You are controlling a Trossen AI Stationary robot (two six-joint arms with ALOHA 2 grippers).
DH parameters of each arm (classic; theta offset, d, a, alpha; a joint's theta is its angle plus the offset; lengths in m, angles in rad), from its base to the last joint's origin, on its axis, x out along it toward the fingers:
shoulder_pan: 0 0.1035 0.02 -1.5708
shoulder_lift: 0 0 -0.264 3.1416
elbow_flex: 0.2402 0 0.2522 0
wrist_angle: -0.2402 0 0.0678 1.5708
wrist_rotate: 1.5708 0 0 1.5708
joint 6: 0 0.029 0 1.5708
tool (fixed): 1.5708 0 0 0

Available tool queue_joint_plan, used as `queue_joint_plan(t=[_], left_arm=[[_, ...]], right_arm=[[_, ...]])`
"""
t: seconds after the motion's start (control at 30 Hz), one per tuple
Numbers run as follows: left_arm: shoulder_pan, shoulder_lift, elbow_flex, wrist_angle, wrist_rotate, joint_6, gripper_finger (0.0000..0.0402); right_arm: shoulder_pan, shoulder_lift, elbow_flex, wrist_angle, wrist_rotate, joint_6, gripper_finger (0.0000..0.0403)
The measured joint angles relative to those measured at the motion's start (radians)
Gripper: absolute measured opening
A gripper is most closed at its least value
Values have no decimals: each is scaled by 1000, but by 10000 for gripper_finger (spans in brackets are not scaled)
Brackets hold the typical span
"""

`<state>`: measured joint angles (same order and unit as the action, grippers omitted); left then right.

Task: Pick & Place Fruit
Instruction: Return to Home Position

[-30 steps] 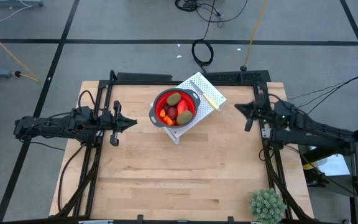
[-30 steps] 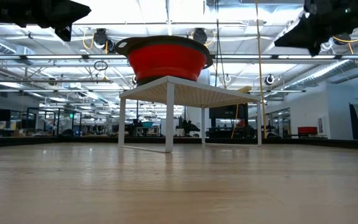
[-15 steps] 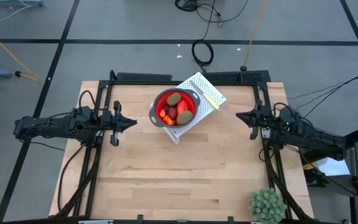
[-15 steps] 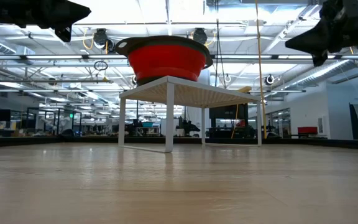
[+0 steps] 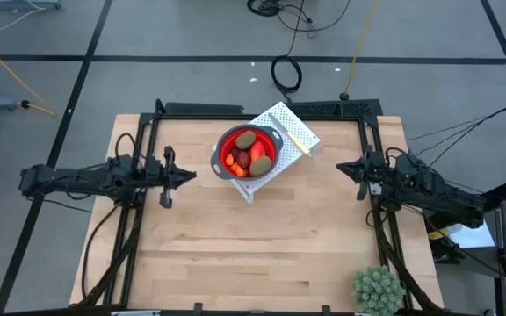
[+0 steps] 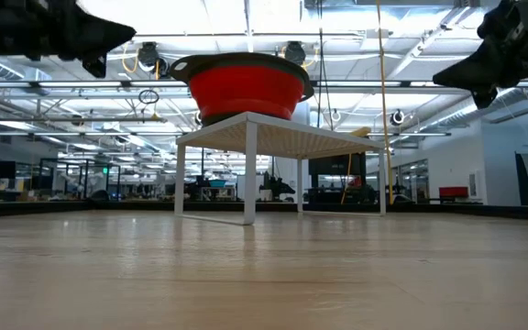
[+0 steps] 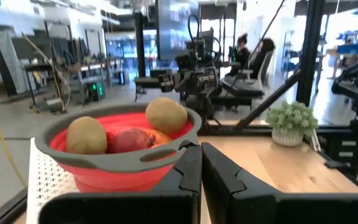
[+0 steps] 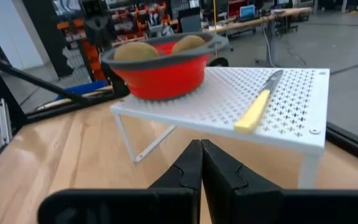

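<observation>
The fruit lies in a red bowl [image 5: 247, 152] with a grey rim: two brown-green ovals [image 5: 247, 140], a dark red piece [image 5: 243, 160] and orange bits. The bowl stands on a white perforated stand [image 5: 297, 133] at the table's far middle. My left gripper [image 5: 190, 175] hovers shut to the left of the bowl, its fingers pointing at it; in the left wrist view the bowl [image 7: 114, 163] is close ahead. My right gripper [image 5: 341, 167] hovers shut to the right of the stand. Neither holds anything.
A yellow-handled knife [image 8: 257, 103] lies on the stand beside the bowl. A spiky green plant [image 5: 378, 288] stands at the table's near right corner. A black frame runs along the table's left, right and far edges. Bare wood lies between the stand and the near edge.
My right gripper has sunk a little and moved mainly toward the near edge, away from the stand. My left gripper has sunk slightly. The bowl and fruit have stayed where they were.
</observation>
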<state>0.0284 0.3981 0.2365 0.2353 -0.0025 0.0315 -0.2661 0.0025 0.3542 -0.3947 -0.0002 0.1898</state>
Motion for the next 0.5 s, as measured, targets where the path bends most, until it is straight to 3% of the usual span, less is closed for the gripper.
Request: queue_joint_plan(t=[0.2, 0.5], left_arm=[[0, -3, -116, 158, 0, -25, 10], [15, -119, -117, -35, -5, -61, 10]], right_arm=[[0, 1, -9, 0, 3, 0, 0], [0, 1, -21, 24, 2, 23, 0]])
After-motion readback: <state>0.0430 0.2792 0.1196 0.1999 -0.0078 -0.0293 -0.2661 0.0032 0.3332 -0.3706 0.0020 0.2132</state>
